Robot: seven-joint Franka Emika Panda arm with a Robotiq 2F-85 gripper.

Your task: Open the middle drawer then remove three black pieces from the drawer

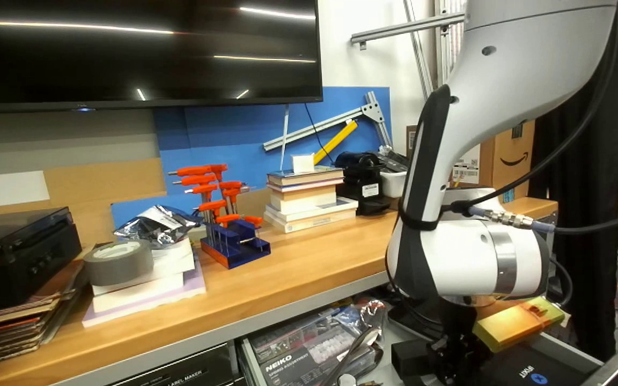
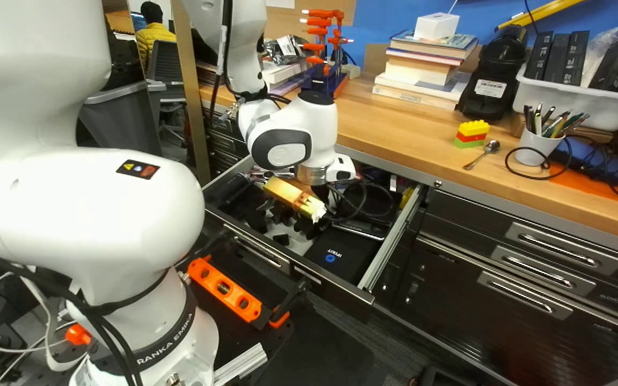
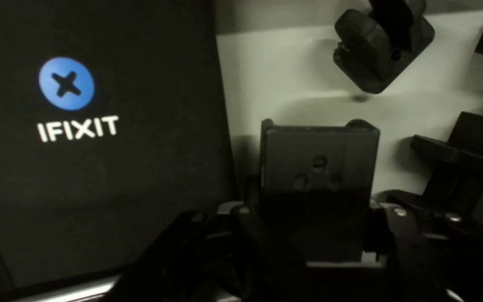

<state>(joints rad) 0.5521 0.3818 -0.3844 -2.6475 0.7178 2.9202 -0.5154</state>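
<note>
The wide, dark metal drawer (image 2: 393,240) with a silver bar handle stands pulled out beneath the pale wooden desk (image 2: 395,115), and the black gripper (image 3: 318,207) of the white arm (image 2: 287,120) is down inside it. In the wrist view its two fingers are partly apart, one close against each side of a matte black block with three small round dents (image 3: 319,155), which they appear to grip; whether the block touches the drawer's pale floor cannot be told. Near it, toward the upper right of that view, lies a chunky, angular matte black piece (image 3: 363,54), and at the right a notched matte black piece (image 3: 468,163), both inside the drawer. Just left of the gripped block lies a flat black case with white IFIXIT lettering and a round blue emblem (image 3: 99,180). A clear-lidded NEIKO spring assortment box (image 1: 301,356) also lies in the drawer. In both exterior views a yellow and orange oblong block (image 1: 518,324) sits at the wrist. On the desk, in an exterior view, a blue rack of hex keys with red-orange handles (image 1: 239,249) stands near a stack of books (image 1: 311,201).
</note>
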